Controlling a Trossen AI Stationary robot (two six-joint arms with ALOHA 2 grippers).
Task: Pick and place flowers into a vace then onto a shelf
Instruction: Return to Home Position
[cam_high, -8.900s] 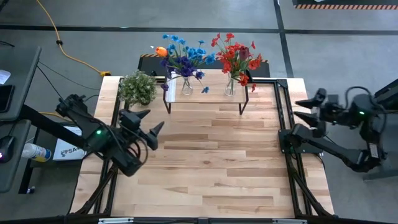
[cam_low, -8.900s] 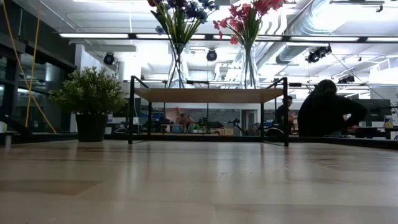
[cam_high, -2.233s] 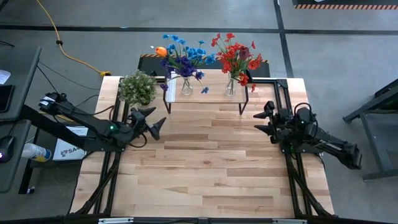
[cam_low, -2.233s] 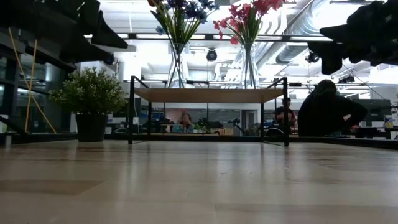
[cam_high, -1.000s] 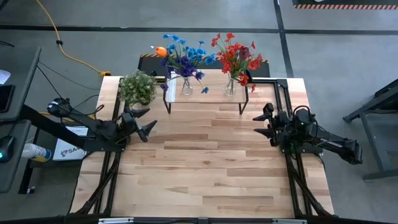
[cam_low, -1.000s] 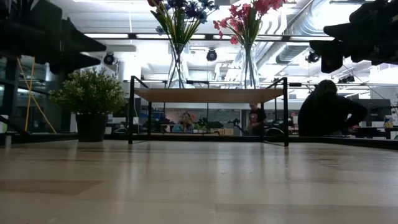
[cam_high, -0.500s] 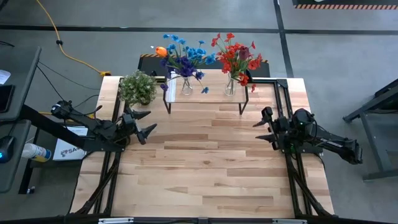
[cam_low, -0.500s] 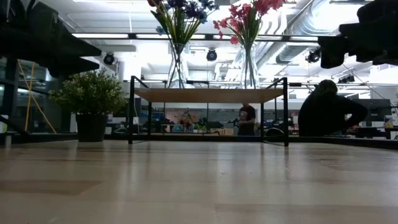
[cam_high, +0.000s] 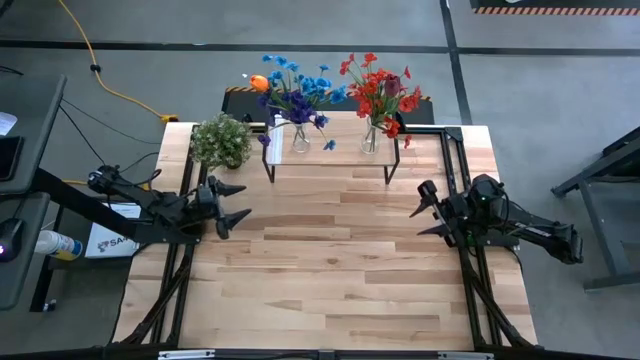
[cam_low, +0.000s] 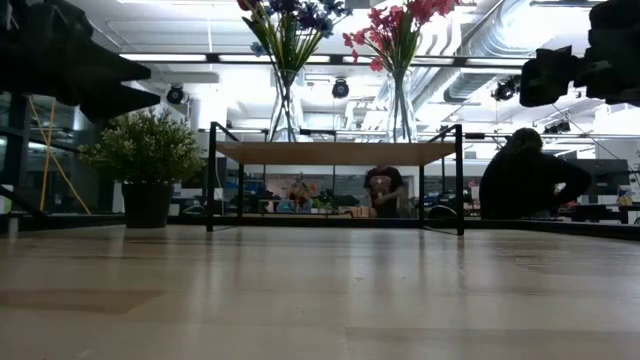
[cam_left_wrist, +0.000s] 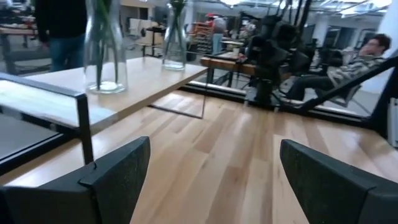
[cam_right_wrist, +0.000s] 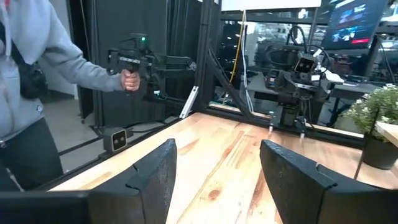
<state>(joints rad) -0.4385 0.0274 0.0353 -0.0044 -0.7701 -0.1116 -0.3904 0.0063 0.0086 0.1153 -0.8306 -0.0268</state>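
Blue, purple and orange flowers stand in a glass vase. Red flowers stand in a second vase. Both vases rest upright on the shelf's plank top, at the table's far edge. In the low view the shelf carries both vases. My left gripper hovers open near the table's left side, pointing right; its wrist view shows the gripper wide apart. My right gripper hovers open at the right side, pointing left; its wrist view shows the gripper empty.
A bushy potted plant stands at the far left corner beside the shelf. One small blue bloom hangs over the shelf between the vases. Black frame rails run along both table sides. A person holding a device stands beyond the table.
Both open grippers have come lower: the left still at the left side, the right in toward the table's middle and a little nearer. Flowers, vases and shelf have stayed put. A person in the background has walked across behind the shelf.
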